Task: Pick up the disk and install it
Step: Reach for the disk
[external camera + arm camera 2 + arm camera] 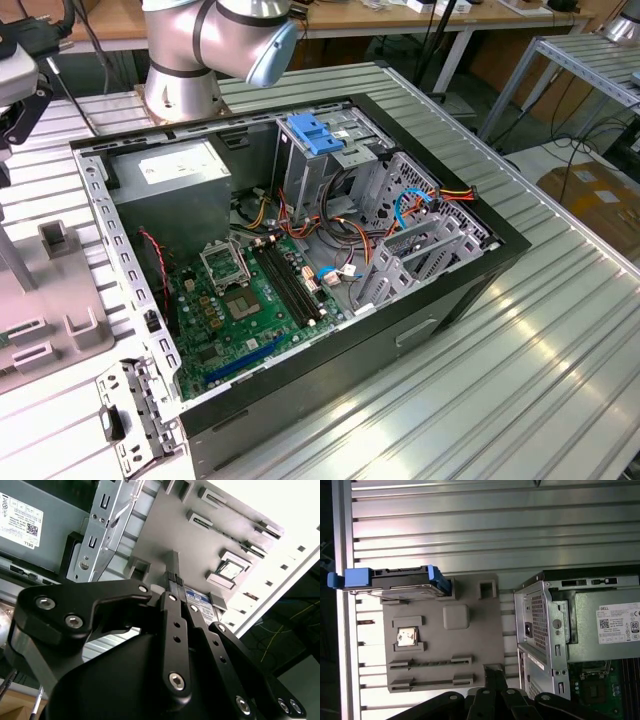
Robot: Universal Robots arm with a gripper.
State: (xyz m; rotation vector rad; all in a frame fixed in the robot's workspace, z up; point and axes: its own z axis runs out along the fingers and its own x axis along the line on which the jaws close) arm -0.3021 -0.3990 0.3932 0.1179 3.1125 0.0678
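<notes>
Claw (493, 670) over grey tray (470, 645), apart from disk (402, 579)

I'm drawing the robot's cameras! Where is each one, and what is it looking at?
Exterior view: off the arm, looking down into the case; the arm shows.
First wrist view: on the arm, looking past the gripper at the tray, disk and case.
Second wrist view: on the arm, behind the gripper, facing the tray.
Both wrist views share gripper and tray.

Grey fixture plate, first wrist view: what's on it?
The disk sits along one edge of the grey fixture plate; a silvery chip lies in a square holder. The plate beneath the disk is hidden, and the claw covers another edge.
</notes>
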